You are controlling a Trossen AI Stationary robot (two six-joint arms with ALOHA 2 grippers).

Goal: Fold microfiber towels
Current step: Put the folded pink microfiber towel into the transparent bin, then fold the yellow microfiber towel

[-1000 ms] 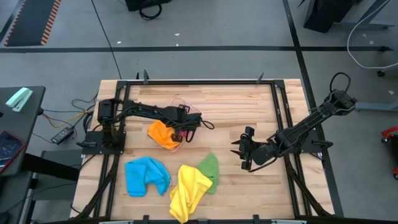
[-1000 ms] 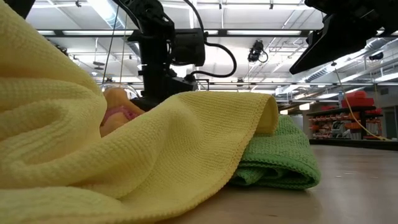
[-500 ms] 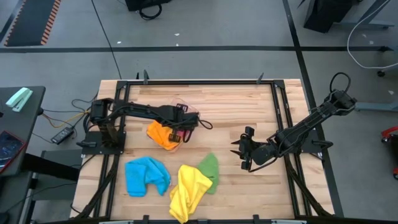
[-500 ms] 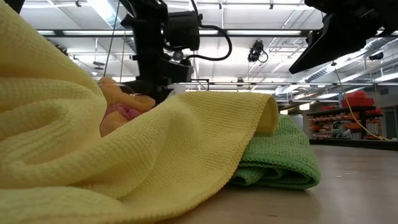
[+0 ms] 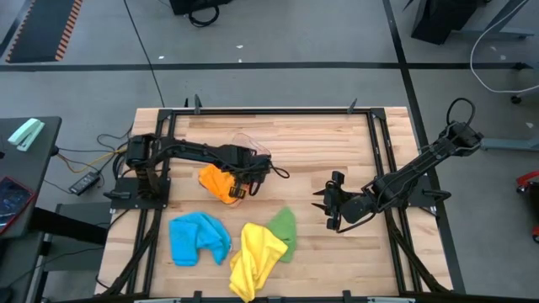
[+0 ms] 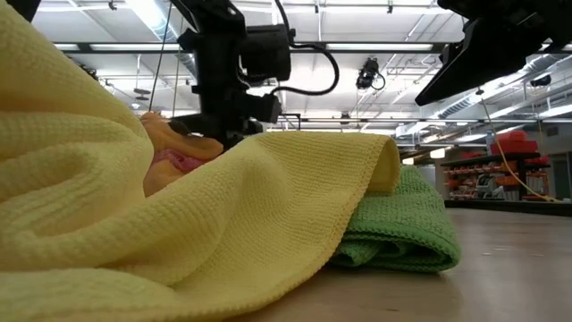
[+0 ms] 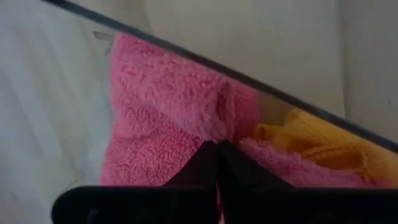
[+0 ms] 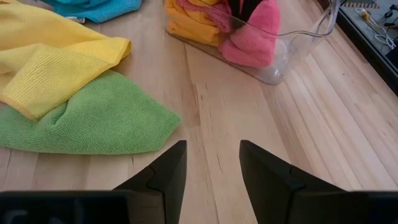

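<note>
A: Left gripper, state?

B: Fingers pressed together, tips meeting. Holding nothing, at the fuzzy pink microfiber towel, inside the clear plastic tub. Pink pile bulging on both sides of the closed tips.

A: Anything else at those fingertips?

B: Crumpled orange microfiber towel just beside the pink one, in the same tub, spilling toward the tub's open end. Touching the pink cloth; contact with the fingers not discernible.

A: Right gripper?

B: Parted to a moderate gap, nothing between the fingers. Bare light wooden tabletop directly ahead of the tips.

A: Cloths relative to the right fingers?

B: Flat green microfiber towel near, ahead and off to one side. Rumpled yellow microfiber towel beyond, overlapping the green one's edge. Bunched blue microfiber towel farther still, well apart from both grippers. None touched by the right fingers.
</note>
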